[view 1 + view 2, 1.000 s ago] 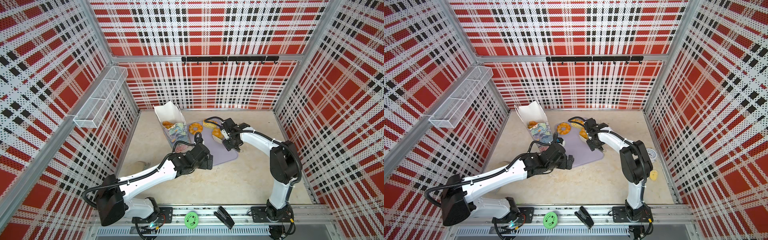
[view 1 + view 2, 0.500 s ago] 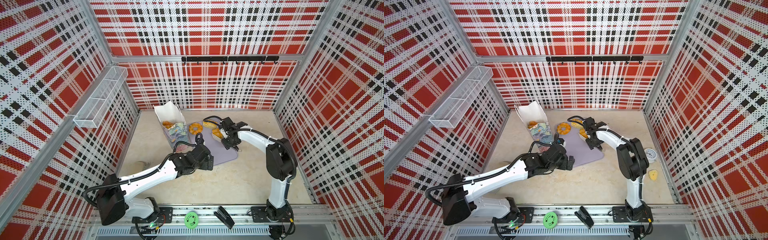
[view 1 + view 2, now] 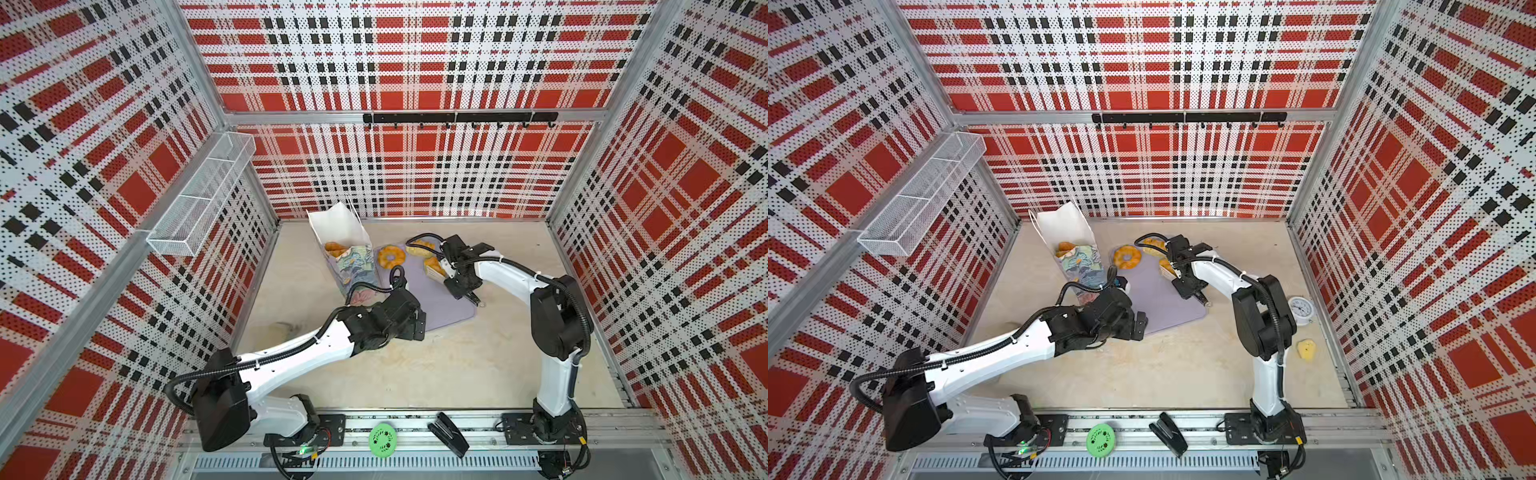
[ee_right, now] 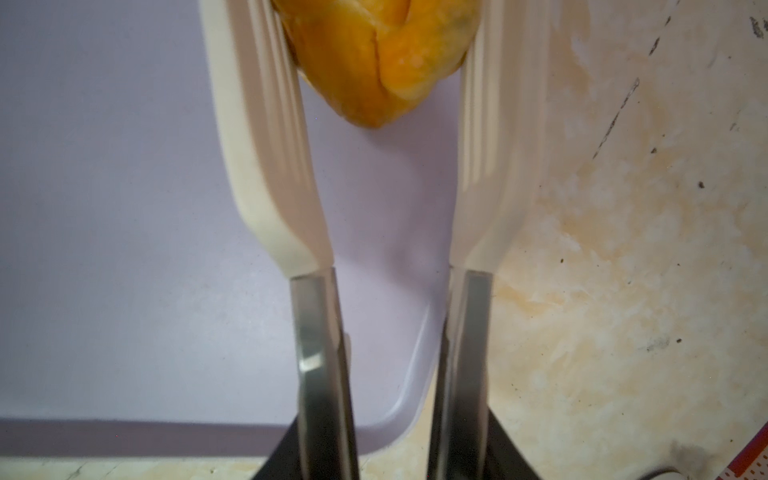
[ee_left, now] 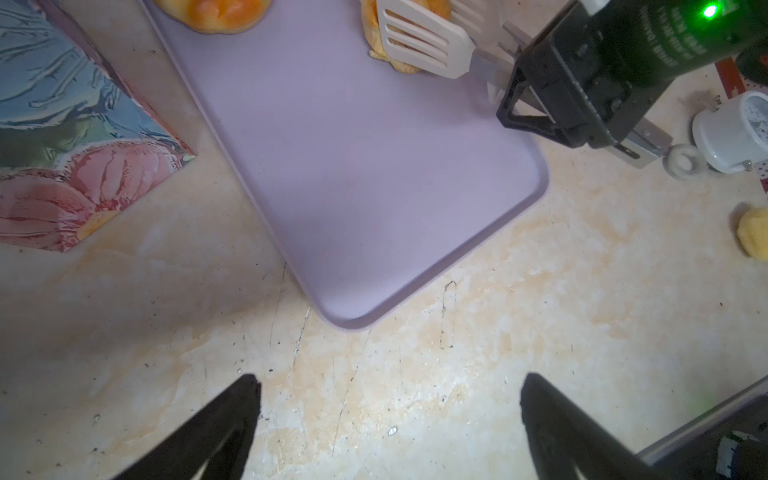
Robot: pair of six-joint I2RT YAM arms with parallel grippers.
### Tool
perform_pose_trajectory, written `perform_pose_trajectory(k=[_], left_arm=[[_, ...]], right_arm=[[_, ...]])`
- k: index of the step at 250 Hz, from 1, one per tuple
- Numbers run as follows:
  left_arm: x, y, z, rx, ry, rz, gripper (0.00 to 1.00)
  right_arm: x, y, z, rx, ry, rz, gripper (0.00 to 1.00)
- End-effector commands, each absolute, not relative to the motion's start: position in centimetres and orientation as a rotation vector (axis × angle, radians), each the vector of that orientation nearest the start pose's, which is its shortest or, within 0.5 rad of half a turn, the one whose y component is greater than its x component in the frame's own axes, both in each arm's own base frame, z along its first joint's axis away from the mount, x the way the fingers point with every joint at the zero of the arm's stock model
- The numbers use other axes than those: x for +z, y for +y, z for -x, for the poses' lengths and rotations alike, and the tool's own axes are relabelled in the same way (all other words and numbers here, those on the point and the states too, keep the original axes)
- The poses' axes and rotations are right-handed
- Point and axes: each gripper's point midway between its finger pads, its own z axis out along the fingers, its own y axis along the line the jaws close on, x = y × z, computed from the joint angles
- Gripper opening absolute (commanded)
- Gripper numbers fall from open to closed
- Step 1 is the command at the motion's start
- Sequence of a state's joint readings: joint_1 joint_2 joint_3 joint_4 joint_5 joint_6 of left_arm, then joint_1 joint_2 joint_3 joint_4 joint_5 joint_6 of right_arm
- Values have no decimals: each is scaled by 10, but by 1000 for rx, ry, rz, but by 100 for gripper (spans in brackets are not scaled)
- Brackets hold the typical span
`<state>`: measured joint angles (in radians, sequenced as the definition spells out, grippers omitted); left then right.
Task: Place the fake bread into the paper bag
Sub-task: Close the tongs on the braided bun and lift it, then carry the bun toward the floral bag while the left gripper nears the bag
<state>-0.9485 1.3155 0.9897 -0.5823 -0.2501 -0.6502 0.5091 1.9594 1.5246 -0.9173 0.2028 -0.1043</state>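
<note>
The paper bag [image 3: 338, 226] stands open at the back left, with fake bread [image 3: 334, 248] inside it. On the lilac tray [image 3: 440, 305] lie a ring doughnut [image 3: 390, 257] and a croissant [image 3: 419, 248]. My right gripper [image 4: 388, 453] is shut on the metal arms of white tongs [image 4: 270, 145]. The tongs' blades press on both sides of a golden pastry [image 4: 382, 62] over the tray's edge, also seen in a top view [image 3: 1166, 266]. My left gripper [image 5: 388, 415] hangs open and holds nothing above the table, near the tray's front corner [image 5: 353, 322].
A small white clock [image 3: 1300, 309] and a yellow lumpy piece [image 3: 1307, 349] lie on the right of the table. A wire basket [image 3: 199, 199] hangs on the left wall. A green disc [image 3: 382, 438] and a black stapler [image 3: 449, 434] sit on the front rail.
The tongs' blades have closed in on the golden pastry, and the right gripper has shifted slightly toward the back left. The left arm has not moved.
</note>
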Motion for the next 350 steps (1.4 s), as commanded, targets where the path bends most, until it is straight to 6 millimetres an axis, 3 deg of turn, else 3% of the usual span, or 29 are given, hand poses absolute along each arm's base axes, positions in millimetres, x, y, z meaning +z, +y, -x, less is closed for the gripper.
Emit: perform_pose_trajectory(k=[1, 130, 210, 350], left_arm=[[179, -252, -245, -382, 2420, -226, 99], [195, -246, -245, -400, 2380, -215, 99], [219, -227, -245, -347, 2330, -202, 99], [247, -215, -244, -332, 2297, -251, 99]], right_arm=[[83, 174, -383, -215, 2734, 860, 41], [113, 176, -373, -130, 2686, 790, 42], [136, 176, -366, -78, 2648, 764, 42], [189, 188, -354, 89, 2554, 707, 42]])
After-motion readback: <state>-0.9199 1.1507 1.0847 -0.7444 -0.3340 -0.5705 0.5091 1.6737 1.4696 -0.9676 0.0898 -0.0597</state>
